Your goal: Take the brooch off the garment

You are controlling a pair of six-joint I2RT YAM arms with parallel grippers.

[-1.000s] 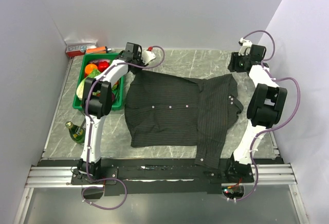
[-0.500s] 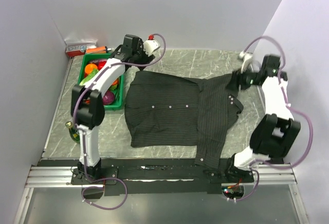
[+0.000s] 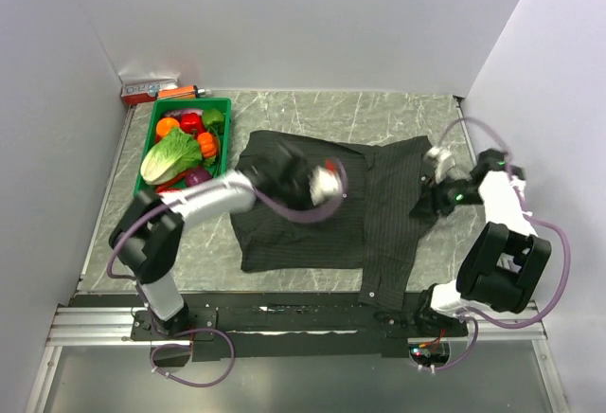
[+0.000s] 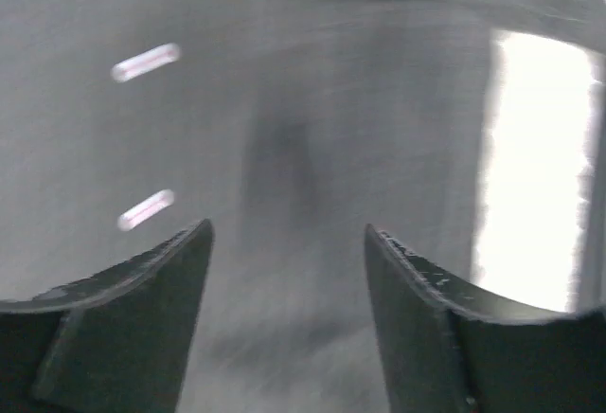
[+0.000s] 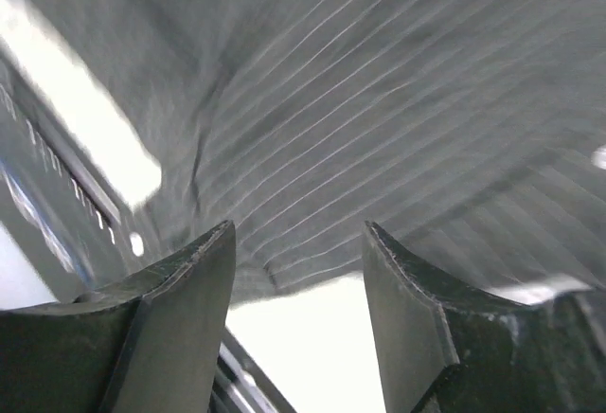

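Plainly, left pincer, right pincer gape empty over garment; marbled table, white walls.

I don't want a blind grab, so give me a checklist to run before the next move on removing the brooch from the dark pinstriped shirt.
1. Left gripper open and empty: ok.
2. Right gripper open and empty: ok.
3. Small red brooch located: cannot tell, no view shows it clearly.
4. Dark charcoal pinstriped garment spread on the grey marble table: ok.
5. Left wrist view sharp enough to aim: not ok, motion-blurred.
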